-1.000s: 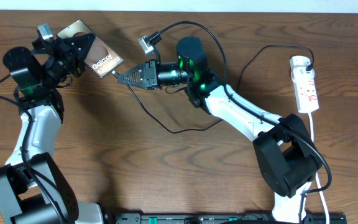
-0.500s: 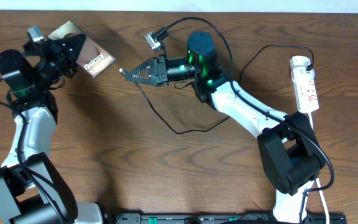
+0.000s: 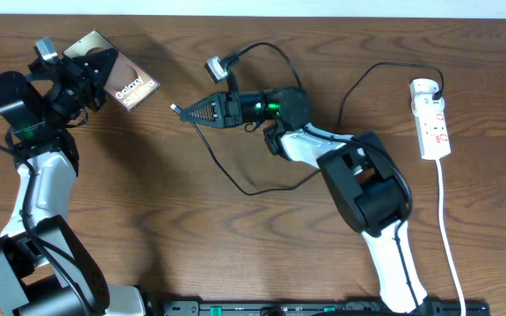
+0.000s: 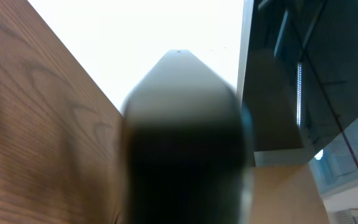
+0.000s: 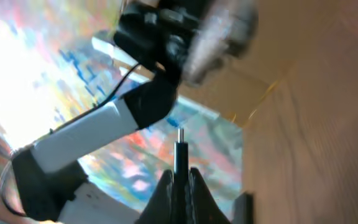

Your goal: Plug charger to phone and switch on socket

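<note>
My left gripper (image 3: pixel 104 75) is shut on the phone (image 3: pixel 121 77), a brownish glossy slab with white Galaxy lettering, held up at the table's far left. In the left wrist view the phone (image 4: pixel 182 143) fills the middle as a dark blur. My right gripper (image 3: pixel 193 111) is shut on the charger's connector end (image 3: pixel 176 110), its tip pointing left toward the phone with a gap between them. In the right wrist view the connector (image 5: pixel 180 152) sticks up between the shut fingers (image 5: pixel 180 177). The black charger cable (image 3: pixel 262 180) loops over the table to the white socket (image 3: pixel 432 118) at the right.
The socket's white cord (image 3: pixel 451 237) runs down the right side toward the front edge. My left arm (image 3: pixel 38 184) stands at the left. A black rail (image 3: pixel 288 307) lies along the front edge.
My right gripper has pulled the connector back from the phone to the right, then turned its wrist. My left gripper has moved the phone slightly left.
</note>
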Controlling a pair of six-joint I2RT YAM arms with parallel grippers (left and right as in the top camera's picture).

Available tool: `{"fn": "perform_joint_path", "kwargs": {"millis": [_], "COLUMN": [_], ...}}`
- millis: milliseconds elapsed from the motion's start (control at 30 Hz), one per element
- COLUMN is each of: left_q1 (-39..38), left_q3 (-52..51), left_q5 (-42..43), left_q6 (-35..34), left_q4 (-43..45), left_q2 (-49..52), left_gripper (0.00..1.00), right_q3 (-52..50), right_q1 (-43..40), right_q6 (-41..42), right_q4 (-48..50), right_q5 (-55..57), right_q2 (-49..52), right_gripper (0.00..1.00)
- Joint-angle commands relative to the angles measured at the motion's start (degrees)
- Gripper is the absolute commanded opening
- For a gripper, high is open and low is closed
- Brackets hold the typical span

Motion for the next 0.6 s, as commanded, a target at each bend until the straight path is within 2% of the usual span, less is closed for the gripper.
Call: {"fn": "perform_joint_path", "kwargs": {"millis": [0, 567], "left_q1": [0.1, -0.6], "left_q3": [-0.1, -0.2], "left_q5": [1.4, 1.9], "left_q6": [-0.1, 0.0], "left_q4": [0.7, 0.7], "left_q2": [-0.6, -0.6], "left_gripper": [0.07, 0.08], "right_q3": [0.8, 3.8], "right_q1": [-0.5, 1.5], "right_q6": [11.5, 11.3], "right_q4": [2.5, 2.5], "right_q5": [1.7, 3.4], "right_q2": [1.8, 1.6], "right_gripper": [0.01, 0.01]}}
